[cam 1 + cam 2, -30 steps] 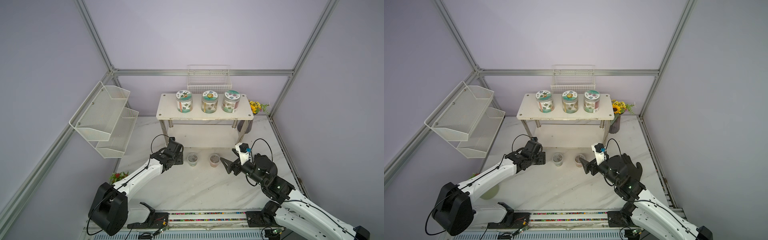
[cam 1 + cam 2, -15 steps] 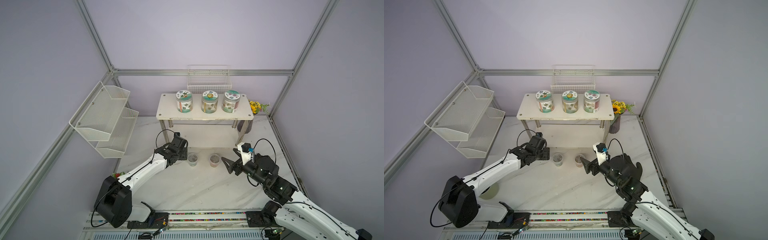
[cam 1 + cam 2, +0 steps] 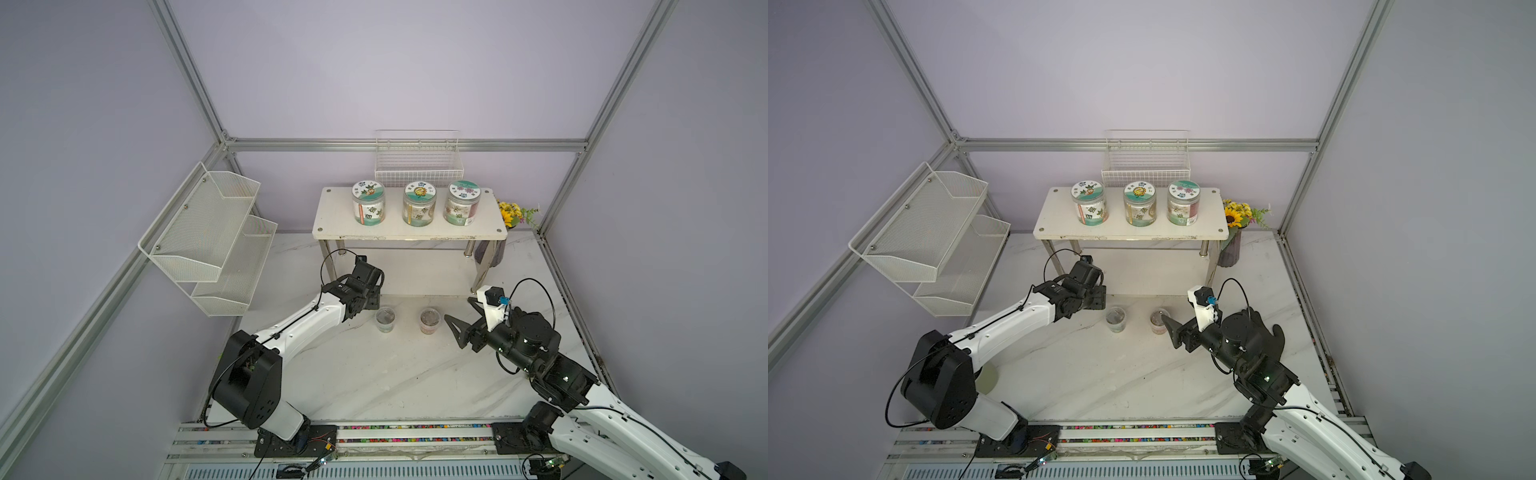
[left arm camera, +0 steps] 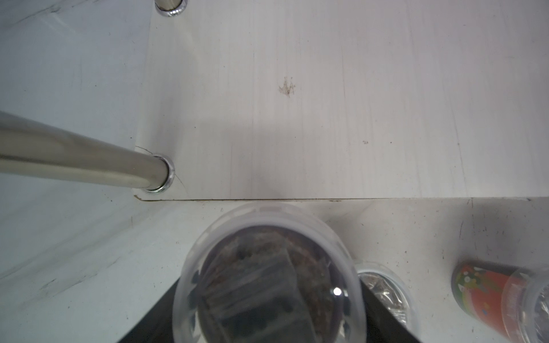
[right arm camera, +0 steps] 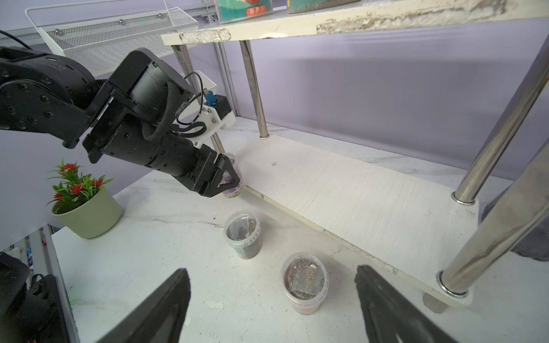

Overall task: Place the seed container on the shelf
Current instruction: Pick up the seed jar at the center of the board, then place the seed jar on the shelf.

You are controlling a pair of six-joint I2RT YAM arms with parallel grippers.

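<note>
Right wrist view: the left gripper [image 5: 230, 185] is clamped on the seed container [image 5: 236, 193]. It holds it low at the front edge of the lower board [image 5: 356, 202] of the shelf [image 5: 502, 133], probably to clear the top tier [image 5: 297, 28]. In a top view, that's eight o'clock on the lower board [image 3: 424, 276]. The right gripper [image 3: 459, 309], jaws wide and empty, sits at three o'clock of a reddish container [image 3: 430, 320].

The left arm [image 3: 307, 324] is reaching forward, wrist tilting downward, with the left gripper [image 5: 231, 185] clamping a seed container [image 5: 238, 181]. The right arm [image 3: 536, 357] is hovering well above the table, its right gripper [image 3: 457, 309] gaping wide, holding nothing.
</note>
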